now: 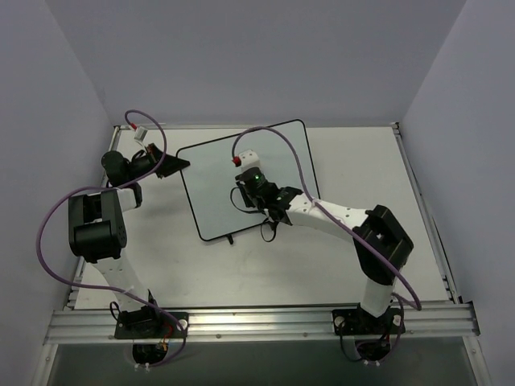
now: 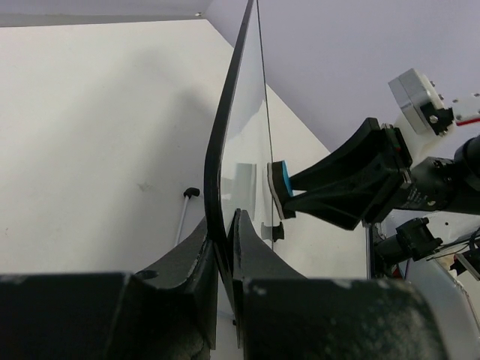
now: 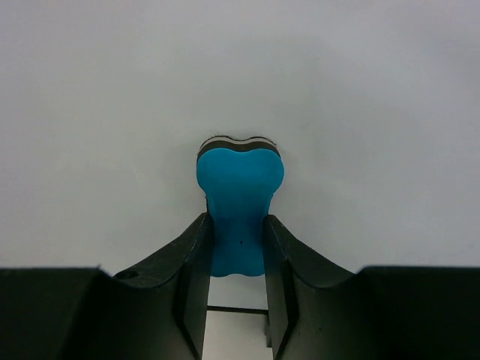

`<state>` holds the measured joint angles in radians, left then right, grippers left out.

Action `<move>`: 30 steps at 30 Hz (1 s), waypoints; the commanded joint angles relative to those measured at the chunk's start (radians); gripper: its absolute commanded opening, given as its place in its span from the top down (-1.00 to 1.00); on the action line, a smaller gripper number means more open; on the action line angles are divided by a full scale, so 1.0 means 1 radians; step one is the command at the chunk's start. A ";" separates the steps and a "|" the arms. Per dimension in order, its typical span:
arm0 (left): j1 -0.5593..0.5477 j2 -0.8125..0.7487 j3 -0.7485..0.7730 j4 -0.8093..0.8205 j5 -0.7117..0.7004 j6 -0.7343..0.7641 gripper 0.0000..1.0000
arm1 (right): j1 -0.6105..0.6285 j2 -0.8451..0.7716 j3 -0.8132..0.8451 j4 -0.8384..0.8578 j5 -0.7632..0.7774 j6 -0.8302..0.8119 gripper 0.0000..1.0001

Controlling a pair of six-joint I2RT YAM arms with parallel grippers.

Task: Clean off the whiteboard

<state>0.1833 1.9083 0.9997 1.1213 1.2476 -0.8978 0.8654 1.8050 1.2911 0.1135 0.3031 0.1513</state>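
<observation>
The whiteboard point(image 1: 211, 181), white with a thin black frame, lies at an angle in the middle of the table, and I see no scribbles on it. My left gripper point(image 1: 179, 165) is shut on its left edge. In the left wrist view the board point(image 2: 225, 127) runs edge-on between those jaws point(image 2: 223, 229). My right gripper point(image 1: 245, 195) is shut on a small blue eraser point(image 3: 240, 187) and presses it flat against the board face point(image 3: 240, 75). The eraser point(image 2: 281, 187) also shows in the left wrist view, touching the board.
The white table point(image 1: 362, 169) ends at grey walls at the back and sides. A metal rail point(image 1: 265, 322) carries both arm bases at the near edge. A small black foot point(image 1: 230, 239) sticks out from the board's near edge. Purple cables loop over both arms.
</observation>
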 commanded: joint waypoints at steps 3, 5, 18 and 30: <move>0.033 -0.032 0.014 0.124 0.007 0.189 0.72 | -0.158 -0.170 -0.215 0.090 -0.001 0.099 1.00; 0.041 -0.032 0.011 0.126 0.006 0.191 0.80 | -0.210 -0.205 -0.263 0.113 -0.009 0.114 1.00; 0.058 -0.034 0.002 0.110 -0.005 0.208 0.80 | -0.235 -0.272 -0.395 0.221 -0.025 0.125 0.96; 0.058 -0.046 -0.006 0.098 -0.017 0.227 0.84 | -0.385 -0.279 -0.404 0.136 -0.048 0.159 1.00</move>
<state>0.2070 1.9015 0.9905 1.1007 1.2594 -0.8761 0.5495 1.5723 0.8925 0.2718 0.2653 0.2882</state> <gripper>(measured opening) 0.150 0.261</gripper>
